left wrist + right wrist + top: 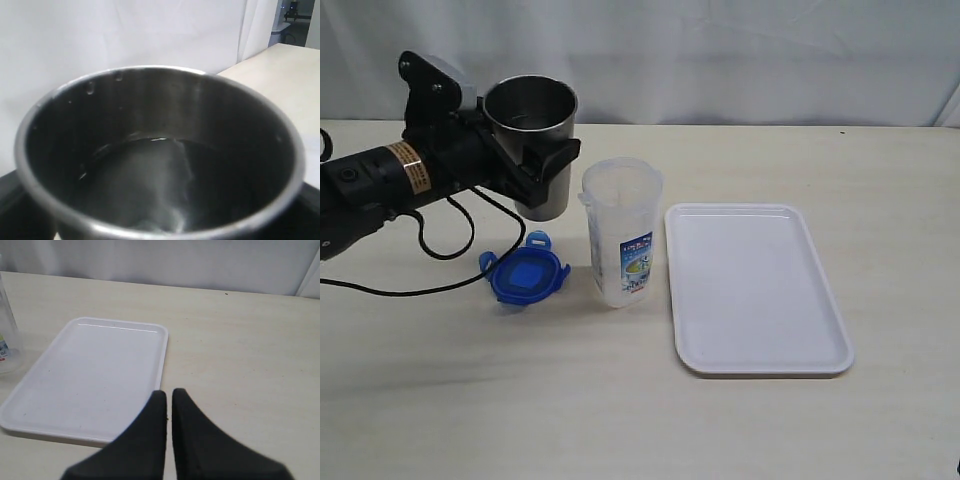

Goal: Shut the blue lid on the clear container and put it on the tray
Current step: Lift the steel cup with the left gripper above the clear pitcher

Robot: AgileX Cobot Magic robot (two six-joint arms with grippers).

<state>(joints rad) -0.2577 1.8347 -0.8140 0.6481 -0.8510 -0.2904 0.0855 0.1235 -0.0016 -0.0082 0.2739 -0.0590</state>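
Note:
The clear container [622, 235] stands upright and uncapped on the table, its label facing front; a sliver of it [5, 340] shows in the right wrist view. The blue lid [527, 275] lies flat on the table just left of it. To the container's right, the white tray [755, 290] [100, 370] lies with nothing on it. My left gripper [542, 160] is shut on a steel tumbler [532, 125] [160, 165] behind the lid, left of the container. My right gripper [168, 395] is shut on nothing, near the tray's corner; it is outside the exterior view.
The left arm [380, 180] and its black cable [450, 250] lie across the table's left side. A white curtain [720, 50] backs the table. Bare tabletop [620, 420] stretches in front of the lid, container and tray.

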